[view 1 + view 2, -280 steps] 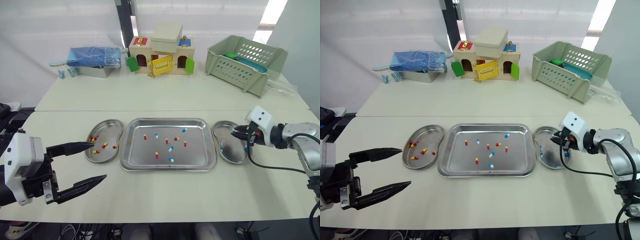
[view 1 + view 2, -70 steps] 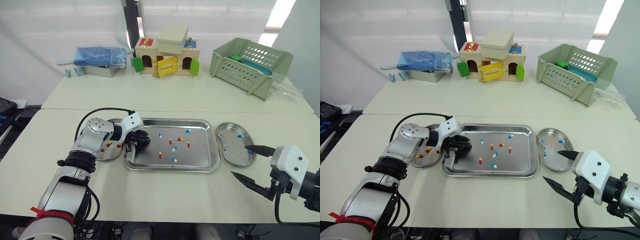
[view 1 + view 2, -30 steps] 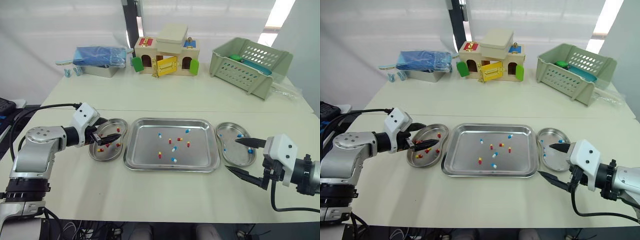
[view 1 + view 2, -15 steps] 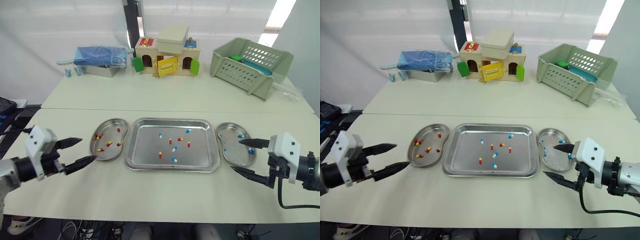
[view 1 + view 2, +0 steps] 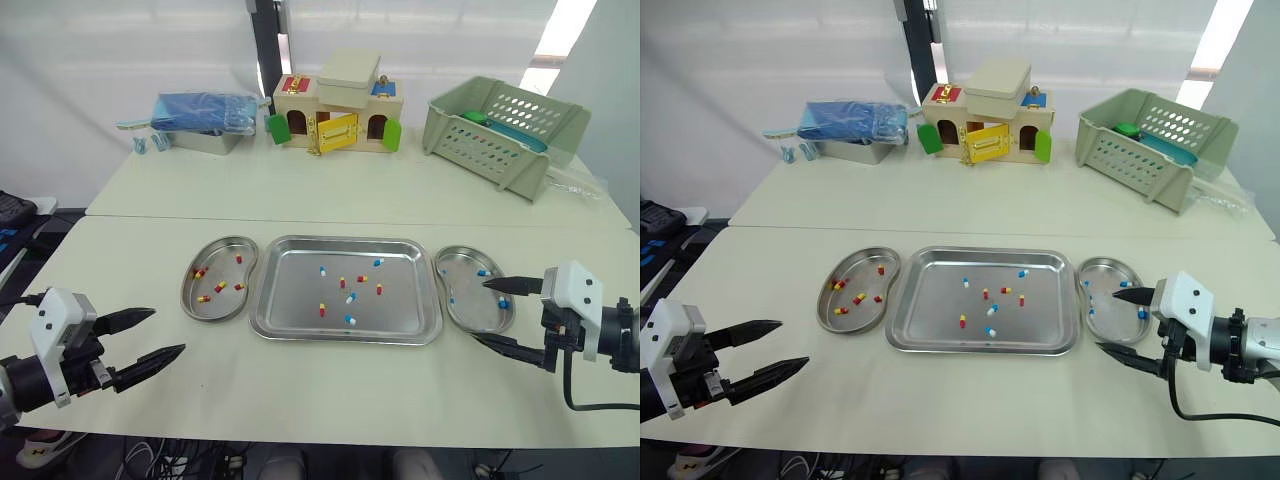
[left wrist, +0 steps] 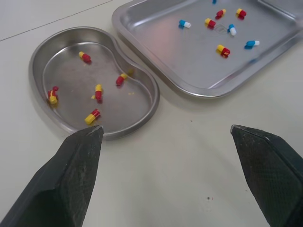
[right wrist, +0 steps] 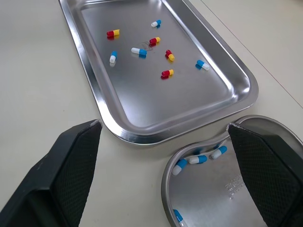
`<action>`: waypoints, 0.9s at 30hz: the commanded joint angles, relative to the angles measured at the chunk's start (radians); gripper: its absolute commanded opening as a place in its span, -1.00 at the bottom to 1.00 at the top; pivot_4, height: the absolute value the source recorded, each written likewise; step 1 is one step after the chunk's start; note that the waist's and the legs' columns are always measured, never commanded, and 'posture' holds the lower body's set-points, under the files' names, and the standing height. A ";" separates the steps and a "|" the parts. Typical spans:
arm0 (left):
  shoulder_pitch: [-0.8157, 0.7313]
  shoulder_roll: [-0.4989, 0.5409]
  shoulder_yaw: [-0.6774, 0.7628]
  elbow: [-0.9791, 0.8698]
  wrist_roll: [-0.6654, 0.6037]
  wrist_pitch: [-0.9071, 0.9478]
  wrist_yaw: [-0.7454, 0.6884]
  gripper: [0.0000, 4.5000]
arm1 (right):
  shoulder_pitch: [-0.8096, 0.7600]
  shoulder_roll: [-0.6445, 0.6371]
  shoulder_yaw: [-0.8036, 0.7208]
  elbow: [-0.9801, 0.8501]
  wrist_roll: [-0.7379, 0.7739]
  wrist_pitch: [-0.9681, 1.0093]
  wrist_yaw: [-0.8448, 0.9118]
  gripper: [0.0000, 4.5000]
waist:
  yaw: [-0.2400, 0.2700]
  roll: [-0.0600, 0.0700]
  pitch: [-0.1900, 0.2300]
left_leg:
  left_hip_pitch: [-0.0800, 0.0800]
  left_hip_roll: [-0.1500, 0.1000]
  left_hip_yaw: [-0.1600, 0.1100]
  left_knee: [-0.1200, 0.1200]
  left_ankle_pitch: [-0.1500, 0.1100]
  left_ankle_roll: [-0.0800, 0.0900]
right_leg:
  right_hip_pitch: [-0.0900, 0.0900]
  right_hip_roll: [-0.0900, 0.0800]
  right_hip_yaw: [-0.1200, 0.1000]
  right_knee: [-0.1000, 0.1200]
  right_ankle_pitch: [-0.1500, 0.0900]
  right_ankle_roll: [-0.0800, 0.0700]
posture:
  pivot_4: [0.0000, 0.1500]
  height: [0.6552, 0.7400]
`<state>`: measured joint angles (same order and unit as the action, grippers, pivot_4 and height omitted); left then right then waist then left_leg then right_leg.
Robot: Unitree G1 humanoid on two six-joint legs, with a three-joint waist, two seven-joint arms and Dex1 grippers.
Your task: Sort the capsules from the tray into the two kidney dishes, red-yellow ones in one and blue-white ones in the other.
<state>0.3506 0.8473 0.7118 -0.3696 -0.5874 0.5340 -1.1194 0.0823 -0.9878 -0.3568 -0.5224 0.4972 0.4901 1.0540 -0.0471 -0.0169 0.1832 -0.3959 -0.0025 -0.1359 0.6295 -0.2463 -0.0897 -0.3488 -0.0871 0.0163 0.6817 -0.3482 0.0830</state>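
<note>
Though a stamp [image 6: 220, 27] marks the tray [image 6: 199, 61], its lettering is unreadable.

A robotics test lab, staged rather than lived in; a white curtain [image 5: 120, 50] closes the back from ten to two o'clock; two plain cream tables [image 5: 300, 195] stand butted together; the far one bears a row of practice props: a steel tin [image 5: 190, 140] holding a blue bag [image 5: 200, 108] at eleven, a wooden toy house [image 5: 335, 115] with latched doors at twelve, a green slotted basket [image 5: 500, 125] at one; nearer, a steel tray [image 5: 300, 300] between two kidney dishes [image 5: 215, 305] holds loose capsules [image 5: 350, 298].
</note>
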 commanded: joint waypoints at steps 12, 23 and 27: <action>0.054 -0.033 0.010 -0.173 -0.055 -0.008 0.052 0.98 | -0.341 0.040 0.229 0.091 -0.010 -0.012 0.011 1.00 | -0.010 0.000 0.000 | 0.000 0.000 0.000 0.000 0.000 0.000 | 0.000 0.000 0.000 0.000 0.000 0.000 | 1.00 1.00; -0.009 0.009 -0.061 -0.242 -0.062 -0.003 0.085 0.98 | -0.468 0.071 0.295 0.140 -0.020 -0.030 0.046 1.00 | 0.007 0.000 0.000 | -0.001 0.000 0.000 0.000 0.000 0.000 | -0.001 0.000 0.000 -0.001 0.000 0.000 | 1.00 1.00; -0.190 0.094 -0.207 -0.180 -0.048 0.012 0.078 0.98 | -0.388 0.050 0.243 0.078 -0.009 -0.008 0.026 1.00 | 0.017 0.000 0.000 | -0.001 -0.001 0.000 0.000 0.000 0.000 | -0.001 0.000 0.000 -0.001 0.000 0.000 | 1.00 1.00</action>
<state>0.1933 0.9211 0.5462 -0.5668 -0.6333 0.5427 -1.0374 -0.3172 -0.9214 -0.0622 -0.3964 0.4662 0.4787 1.0881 -0.0299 -0.0168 0.1833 -0.3973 -0.0031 -0.1363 0.6295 -0.2463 -0.0897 -0.3501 -0.0874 0.0161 0.6809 -0.3482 0.0829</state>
